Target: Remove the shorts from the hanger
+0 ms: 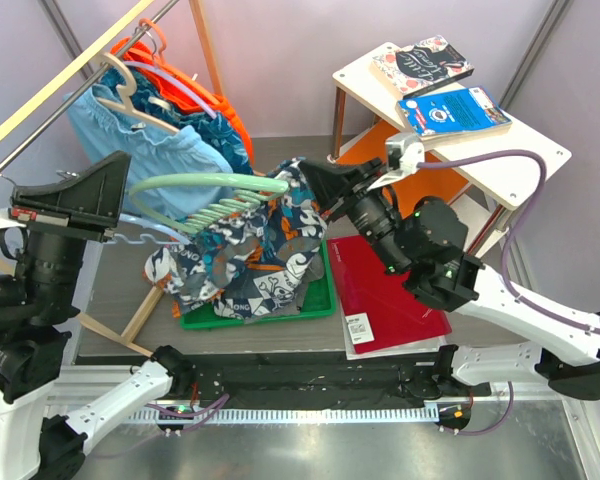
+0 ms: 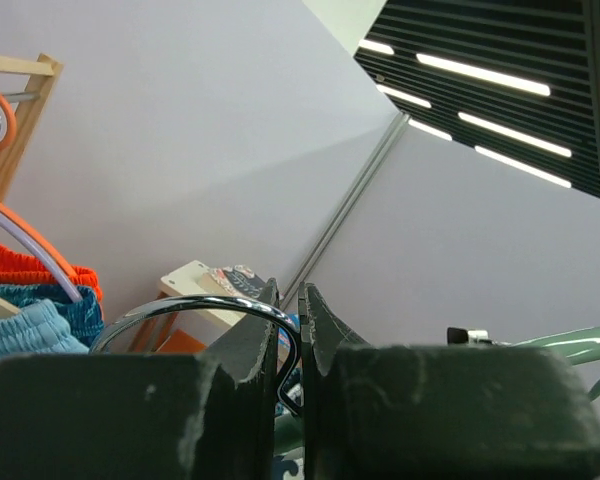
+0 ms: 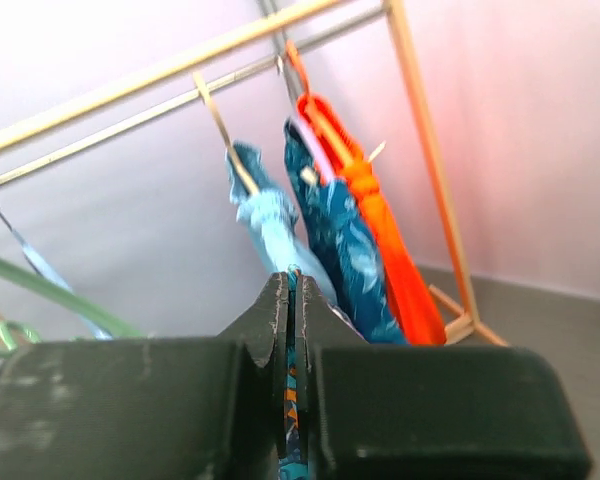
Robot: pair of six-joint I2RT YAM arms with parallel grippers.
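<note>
We cannot make out how the floral shorts (image 1: 260,250) sit on the mint-green hanger (image 1: 210,182). Their folds bury part of it and most of the green tray (image 1: 280,312) on the grey table (image 1: 110,290). The left gripper (image 2: 288,300) pinches the hanger's chrome hook (image 2: 180,306), and the right gripper (image 3: 294,288) is pressed together on a fold of the shorts. Pale walls (image 1: 280,60) close the space. Behind, a wooden clothes rack (image 1: 70,75) carries blue and orange garments (image 1: 130,140), and a red folder (image 1: 385,290) lies beside the tray

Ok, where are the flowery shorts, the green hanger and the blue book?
flowery shorts (image 1: 268,252): top view, on the bunched middle of the cloth.
green hanger (image 1: 210,180): top view, on its upper bar.
blue book (image 1: 452,110): top view, on its cover.
</note>
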